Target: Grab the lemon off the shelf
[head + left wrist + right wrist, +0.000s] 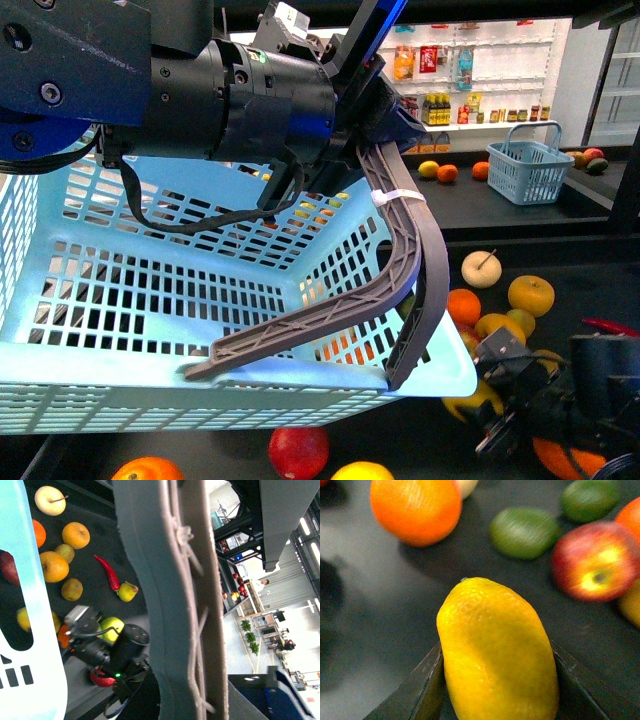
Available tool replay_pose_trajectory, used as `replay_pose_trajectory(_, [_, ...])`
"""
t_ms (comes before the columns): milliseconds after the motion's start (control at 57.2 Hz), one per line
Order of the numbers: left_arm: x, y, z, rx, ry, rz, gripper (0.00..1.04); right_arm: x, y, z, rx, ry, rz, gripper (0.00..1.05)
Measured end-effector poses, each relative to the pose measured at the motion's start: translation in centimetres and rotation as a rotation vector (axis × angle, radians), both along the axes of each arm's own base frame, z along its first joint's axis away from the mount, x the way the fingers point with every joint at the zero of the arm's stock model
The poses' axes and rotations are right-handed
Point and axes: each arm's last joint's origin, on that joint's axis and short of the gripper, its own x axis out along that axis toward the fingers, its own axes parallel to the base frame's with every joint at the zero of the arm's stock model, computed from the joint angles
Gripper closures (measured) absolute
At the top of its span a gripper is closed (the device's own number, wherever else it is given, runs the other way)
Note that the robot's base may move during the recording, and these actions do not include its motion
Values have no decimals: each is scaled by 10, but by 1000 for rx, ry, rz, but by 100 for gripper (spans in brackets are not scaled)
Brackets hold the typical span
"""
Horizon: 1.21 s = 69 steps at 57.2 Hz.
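My right gripper (497,685) is shut on the lemon (497,650), a bright yellow oval held between its dark fingers (422,690) just above the black shelf tray (380,610). In the front view that gripper (492,402) sits low at the right, and a bit of the lemon (468,403) shows beside it. The left wrist view also shows the lemon (112,627) at the right arm's tip. My left gripper (375,105) is shut on the grey basket handle (400,235), holding the light blue basket (150,300) tilted over the shelf (590,275). The handle (165,600) fills the left wrist view.
Oranges (463,305), yellow apples (531,294), a cream fruit (481,268) and a red apple (298,450) lie on the tray round the gripper. A red chili (108,573) lies close by. A small blue basket (528,170) stands on the rear counter.
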Motion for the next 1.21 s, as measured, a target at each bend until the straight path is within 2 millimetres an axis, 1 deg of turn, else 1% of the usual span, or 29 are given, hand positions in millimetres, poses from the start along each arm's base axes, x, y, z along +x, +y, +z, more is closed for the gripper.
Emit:
replay_pose_trajectory(35, [0, 0, 0, 0, 0, 0, 97, -2, -7, 20, 31, -43, -21, 53])
replay_pose_trajectory(52, [0, 0, 0, 0, 0, 0, 97, -3, -13, 35, 50, -76, -32, 53])
replay_pose_trajectory(87, [0, 0, 0, 0, 0, 0, 97, -7, -19, 55, 79, -109, -47, 54])
replay_pose_trajectory(140, [0, 0, 0, 0, 0, 0, 97, -11, -24, 74, 98, -142, -57, 54])
replay_pose_trajectory(192, [0, 0, 0, 0, 0, 0, 97, -19, -28, 100, 122, -181, -64, 54])
replay_pose_trajectory(245, [0, 0, 0, 0, 0, 0, 97, -24, -27, 115, 131, -203, -61, 54])
replay_pose_trajectory(315, [0, 0, 0, 0, 0, 0, 97, -34, -23, 136, 152, -228, -29, 54])
replay_pose_trajectory(367, [0, 0, 0, 0, 0, 0, 97, -40, -19, 147, 164, -235, -11, 54])
replay_pose_trajectory(437, [0, 0, 0, 0, 0, 0, 97, -50, -8, 164, 185, -249, 20, 54])
replay_pose_trajectory(455, [0, 0, 0, 0, 0, 0, 97, -54, -3, 171, 197, -255, 33, 54])
replay_pose_trajectory(507, [0, 0, 0, 0, 0, 0, 97, -61, 9, 181, 205, -270, 62, 54])
replay_pose_trajectory(612, [0, 0, 0, 0, 0, 0, 97, -70, 29, 186, 217, -266, 106, 55])
replay_pose_trajectory(787, [0, 0, 0, 0, 0, 0, 97, -77, 59, 180, 227, -239, 143, 55])
replay_pose_trajectory(909, [0, 0, 0, 0, 0, 0, 97, -80, 79, 179, 238, -235, 173, 55])
replay_pose_trajectory(997, [0, 0, 0, 0, 0, 0, 97, -81, 90, 179, 238, -230, 190, 55])
replay_pose_trajectory(1137, [0, 0, 0, 0, 0, 0, 97, -85, 109, 169, 222, -161, 199, 55])
replay_pose_trajectory(1207, [0, 0, 0, 0, 0, -3, 97, -86, 114, 166, 214, -156, 207, 41])
